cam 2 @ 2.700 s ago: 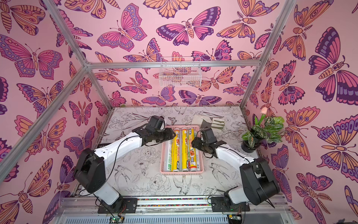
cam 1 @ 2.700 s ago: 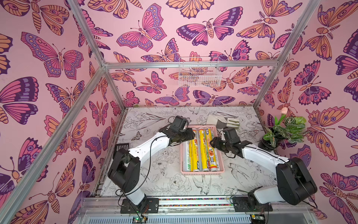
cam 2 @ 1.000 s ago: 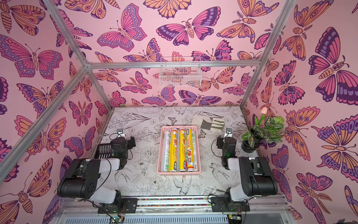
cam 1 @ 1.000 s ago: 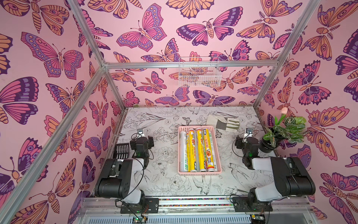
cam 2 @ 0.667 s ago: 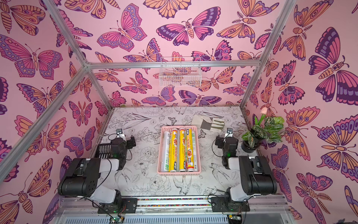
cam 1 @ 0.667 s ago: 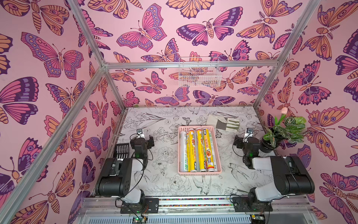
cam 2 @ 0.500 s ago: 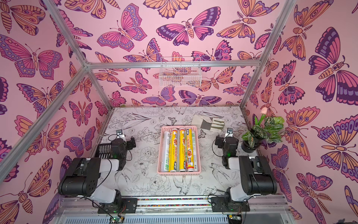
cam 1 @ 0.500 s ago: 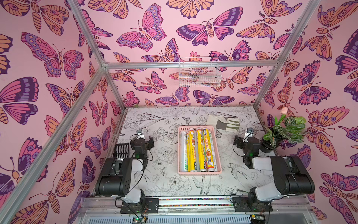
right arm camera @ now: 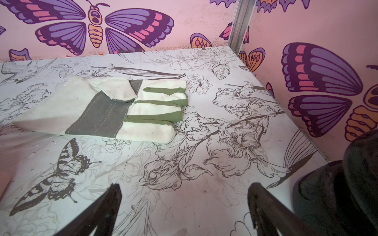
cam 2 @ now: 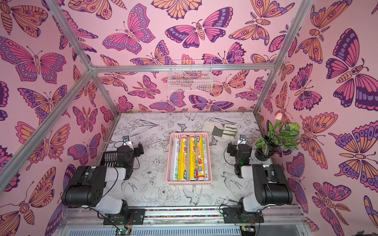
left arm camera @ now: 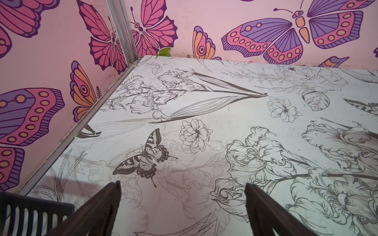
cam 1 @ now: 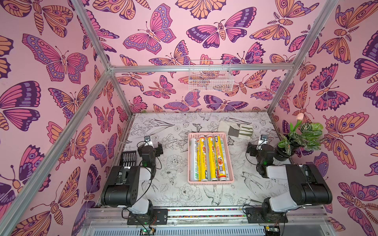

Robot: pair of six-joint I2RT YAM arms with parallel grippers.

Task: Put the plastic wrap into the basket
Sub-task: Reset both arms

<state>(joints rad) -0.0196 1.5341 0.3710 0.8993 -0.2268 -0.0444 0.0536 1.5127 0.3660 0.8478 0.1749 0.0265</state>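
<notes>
In both top views, four rolls of plastic wrap are seen lying side by side inside the pink basket at the middle of the bench. Both arms, stretched over it moments ago, are now folded back by the left and right edges. In the left wrist view, the left jaws are spread wide and empty beside a black scoop. In the right wrist view, the right jaws, just widened, are released near a glove. The task is judged done.
</notes>
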